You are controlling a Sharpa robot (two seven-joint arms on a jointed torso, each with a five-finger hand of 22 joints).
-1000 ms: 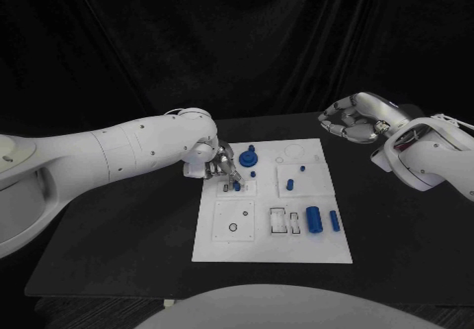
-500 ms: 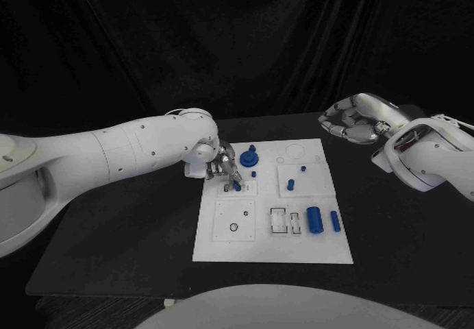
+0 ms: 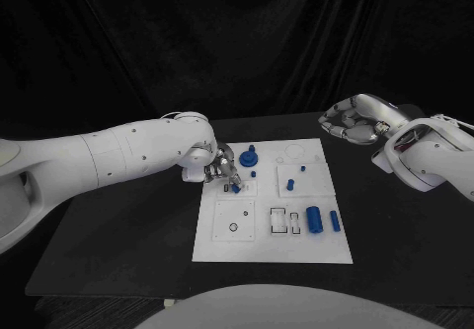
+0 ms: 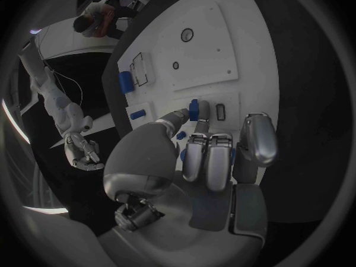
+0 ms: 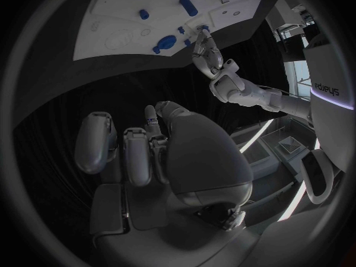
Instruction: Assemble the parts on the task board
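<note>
Head view: white flat task board (image 3: 272,248) at the middle of the matte black counter (image 3: 118,240), carrying a blue round knobbed part (image 3: 248,159), a ribbed blue cylinder (image 3: 313,219), a slim blue pin (image 3: 335,220) and a short blue peg (image 3: 290,184); left robot hand (image 3: 222,170), silver metal, at the board's left edge, pinching a small blue part (image 3: 235,185); right robot hand (image 3: 351,123) clenched on nothing, raised well apart from the board. Left wrist view: left robot hand (image 4: 211,154) with thumb and fingertip closed on the small blue part (image 4: 194,109), just beside a rectangular slot (image 4: 220,111). Right wrist view: right robot hand (image 5: 152,151), smooth silver, curled inward and empty, the board (image 5: 126,6) beyond.
</note>
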